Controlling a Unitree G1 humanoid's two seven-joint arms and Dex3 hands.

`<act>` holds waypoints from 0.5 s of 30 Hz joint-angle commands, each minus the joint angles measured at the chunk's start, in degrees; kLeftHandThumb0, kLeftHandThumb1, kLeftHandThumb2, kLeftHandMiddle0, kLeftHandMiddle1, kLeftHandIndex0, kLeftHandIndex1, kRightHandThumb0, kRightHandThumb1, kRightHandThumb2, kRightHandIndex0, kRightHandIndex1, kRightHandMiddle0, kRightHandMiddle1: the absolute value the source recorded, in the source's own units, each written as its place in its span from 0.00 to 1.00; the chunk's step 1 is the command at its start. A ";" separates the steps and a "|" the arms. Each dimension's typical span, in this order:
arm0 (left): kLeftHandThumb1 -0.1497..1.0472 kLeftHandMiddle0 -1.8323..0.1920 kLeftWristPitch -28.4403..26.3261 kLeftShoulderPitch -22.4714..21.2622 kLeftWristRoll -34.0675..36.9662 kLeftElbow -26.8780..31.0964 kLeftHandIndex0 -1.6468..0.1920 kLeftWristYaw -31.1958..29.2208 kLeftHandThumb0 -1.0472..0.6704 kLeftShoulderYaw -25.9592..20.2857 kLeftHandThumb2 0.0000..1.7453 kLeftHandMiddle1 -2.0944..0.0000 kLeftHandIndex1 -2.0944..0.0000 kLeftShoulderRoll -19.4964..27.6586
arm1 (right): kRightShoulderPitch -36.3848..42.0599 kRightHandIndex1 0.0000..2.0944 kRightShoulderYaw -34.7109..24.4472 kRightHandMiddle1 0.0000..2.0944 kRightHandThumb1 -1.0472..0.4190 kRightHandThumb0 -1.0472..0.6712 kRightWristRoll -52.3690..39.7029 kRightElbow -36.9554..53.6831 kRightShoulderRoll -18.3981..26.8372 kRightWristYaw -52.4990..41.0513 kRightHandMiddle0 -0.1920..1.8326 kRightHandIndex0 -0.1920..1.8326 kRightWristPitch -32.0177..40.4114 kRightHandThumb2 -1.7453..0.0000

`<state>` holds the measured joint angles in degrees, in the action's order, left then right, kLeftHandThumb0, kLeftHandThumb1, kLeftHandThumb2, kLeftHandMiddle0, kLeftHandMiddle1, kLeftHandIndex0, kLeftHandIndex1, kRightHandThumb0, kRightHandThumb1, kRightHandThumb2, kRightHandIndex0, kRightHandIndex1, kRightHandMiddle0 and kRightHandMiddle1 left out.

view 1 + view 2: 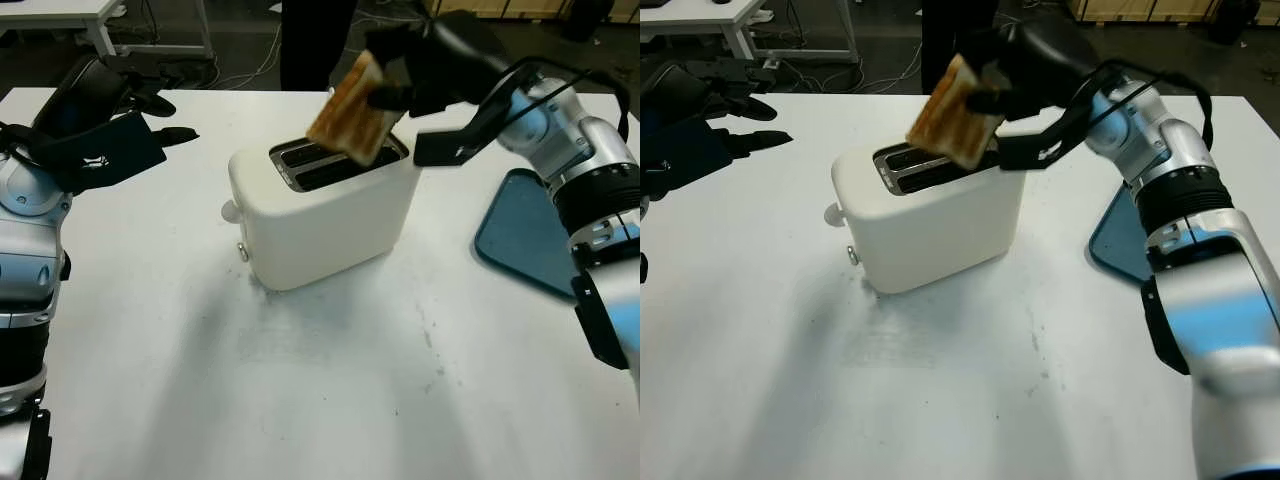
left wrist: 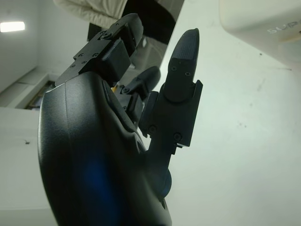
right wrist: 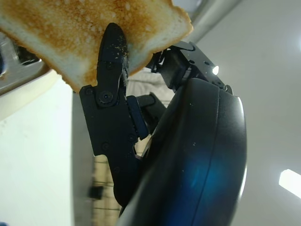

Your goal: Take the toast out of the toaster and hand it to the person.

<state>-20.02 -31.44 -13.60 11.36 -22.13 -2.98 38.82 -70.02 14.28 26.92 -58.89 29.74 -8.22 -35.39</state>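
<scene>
The toast [image 1: 352, 122] (light, brittle, likely crumbly) is pinched at its right edge by the right hand [image 1: 420, 62] above the toaster [image 1: 325, 205]; the left hand [image 1: 105, 135] is held open, far left.

**Right hand raised and closed, left hand held open at the side**

The right arm was stretched forward and inward from the bottom right, and the right hand [image 1: 400, 75] was held high, its fingers [image 3: 110, 56] closed on a toast [image 1: 350, 110]. The left hand [image 1: 110, 140] was kept open, raised at the left side, with the fingers pointed inward.
</scene>
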 commanded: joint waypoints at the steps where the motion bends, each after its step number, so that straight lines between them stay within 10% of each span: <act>1: 0.86 0.65 -0.41 0.44 0.07 0.20 0.54 -0.67 0.40 -0.09 0.00 0.72 0.98 0.33 | -2.25 0.83 -2.97 0.83 0.09 0.37 -4.50 -1.90 -0.80 -3.05 0.38 0.53 2.24 0.76; 15: 0.86 0.65 -1.48 -0.05 -0.74 0.71 0.54 -1.08 0.40 0.45 0.00 0.73 0.99 0.40 | -6.18 0.83 -9.80 0.83 0.09 0.42 -8.28 -13.24 0.69 6.13 0.35 0.50 16.66 0.78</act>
<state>-21.06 -31.45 -13.83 11.50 -22.89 -2.93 38.82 -75.26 5.04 18.98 -71.09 29.42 -4.16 -20.20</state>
